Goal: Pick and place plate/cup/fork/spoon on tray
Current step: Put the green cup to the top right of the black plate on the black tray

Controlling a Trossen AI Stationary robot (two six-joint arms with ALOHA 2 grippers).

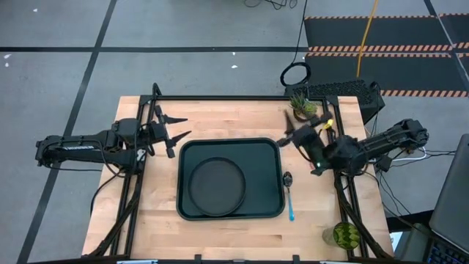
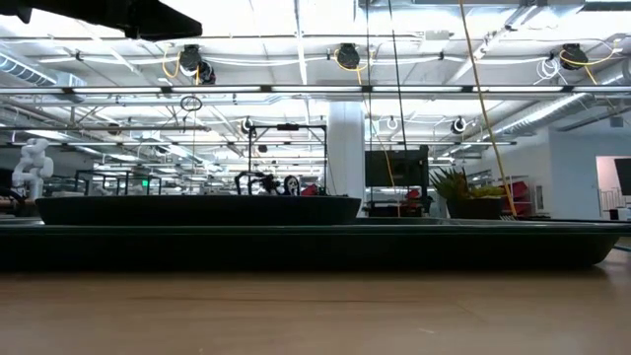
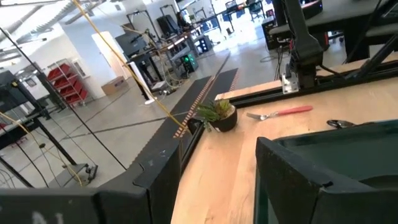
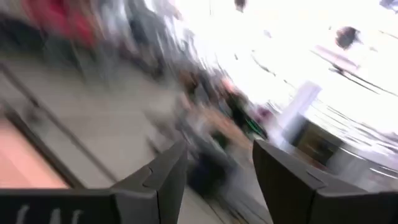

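The dark green tray (image 1: pixel 275 150) lies mid-table with the dark plate (image 1: pixel 216 187) flat inside it. The spoon (image 1: pixel 289 192) lies on the wood by the tray's right edge, bowl toward the far side. The fork (image 3: pixel 280 113) lies on the wood near the potted plant; in the high view my right arm covers it. The green cup (image 1: pixel 345 235) stands at the near right corner. My left gripper (image 1: pixel 176 136) hovers open and empty left of the tray. My right gripper (image 1: pixel 288 130) is open and empty, past the tray's far right corner.
A small potted plant (image 1: pixel 302 107) stands at the far right of the table, close to my right gripper. Black frame rails run along the table's left, right and far edges. Bare wood shows in front of the tray and to its left.
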